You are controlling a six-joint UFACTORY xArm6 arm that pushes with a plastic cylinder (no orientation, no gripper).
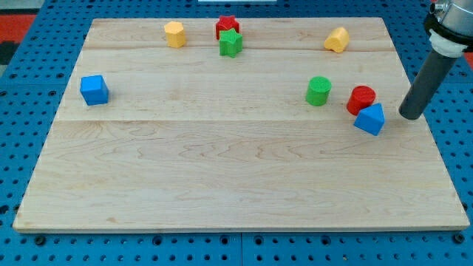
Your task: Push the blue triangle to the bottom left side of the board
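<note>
The blue triangle [370,120] was seen at the right of the frame, a little above mid-height, resting flat on the pale wooden board with its apex turned toward the view's top.

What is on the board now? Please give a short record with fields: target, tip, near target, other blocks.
target: blue triangle, at the view's right
tip: my tip, just right of the triangle, small gap
near target: red cylinder touching or almost; green cylinder further left
other blocks: blue cube at left; yellow block, red star, green star, second yellow block along the top
</note>
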